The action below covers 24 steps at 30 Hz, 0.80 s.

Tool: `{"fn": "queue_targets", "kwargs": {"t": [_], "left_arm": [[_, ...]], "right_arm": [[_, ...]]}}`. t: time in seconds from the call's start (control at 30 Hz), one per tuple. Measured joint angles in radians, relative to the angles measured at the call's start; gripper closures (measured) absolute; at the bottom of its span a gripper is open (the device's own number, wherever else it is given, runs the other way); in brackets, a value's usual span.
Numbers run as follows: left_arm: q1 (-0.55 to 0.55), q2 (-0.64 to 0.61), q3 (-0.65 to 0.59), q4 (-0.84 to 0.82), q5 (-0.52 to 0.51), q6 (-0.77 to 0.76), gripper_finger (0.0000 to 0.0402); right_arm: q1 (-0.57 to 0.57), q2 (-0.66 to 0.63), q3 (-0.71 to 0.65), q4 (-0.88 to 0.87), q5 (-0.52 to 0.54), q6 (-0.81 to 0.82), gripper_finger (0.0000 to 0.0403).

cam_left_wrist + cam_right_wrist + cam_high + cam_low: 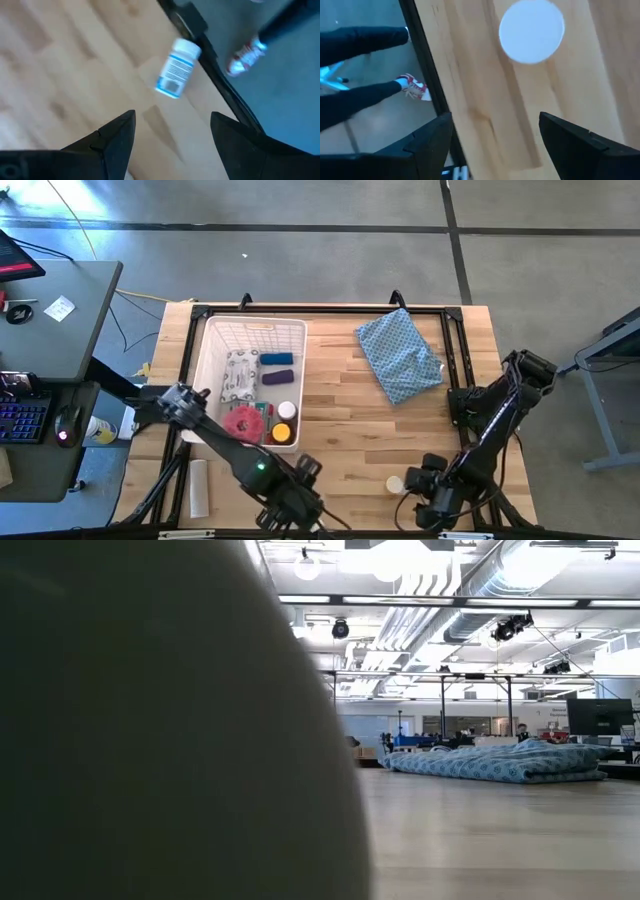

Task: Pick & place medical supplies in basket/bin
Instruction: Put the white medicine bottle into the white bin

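step: I judge I'm lining up on a loose jar (394, 483), a white-capped bottle lying on its side on the desk (340, 420) near the front edge, at about 5 o'clock from the bin (215, 345).
left end effector (172, 131): fingers spread, nothing between them; the jar (177, 70) lies ahead of it, label up.
right end effector (495, 135): spread and empty too; it sees another item's round white top, just beyond its tips.
how I'd do it: I'd let one arm take it and hold the other back, since both sit close at the front edge. I'd square the fingers across the jar's body, not the cap, come down until they straddle it, then close gently; a round jar on its side may roll.
bin contents: one white packet (241, 373), one blue cylinder (277, 359), one purple cylinder (277, 378), one red disc (242, 422), one white-capped jar (287, 410), one amber bottle (281, 433).
elsewhere: one blue cloth (400, 355) at 3 o'clock from the bin, well apart.
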Motion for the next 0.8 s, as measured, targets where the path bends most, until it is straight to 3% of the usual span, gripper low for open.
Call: {"fn": "queue_targets", "kwargs": {"t": [0.23, 0.5, 0.63, 0.8], "left_arm": [[-0.026, 0.03, 0.0, 0.001, 0.044, 0.107, 0.011], [-0.046, -0.012, 0.04, -0.106, -0.105, 0.085, 0.011], [-0.074, -0.014, 0.039, -0.041, -0.097, 0.066, 0.011], [-0.086, 0.056, 0.02, 0.04, -0.084, 0.168, 0.011]], "right_arm": [[0.049, 0.0, 0.0, 0.04, 0.004, 0.125, 0.0114], [0.073, 0.0, 0.0, 0.037, 0.017, 0.122, 0.0114], [0.072, 0.001, 0.0, 0.032, 0.023, 0.097, 0.0114], [0.067, 0.001, 0.0, 0.03, 0.052, 0.091, 0.0114]]}}
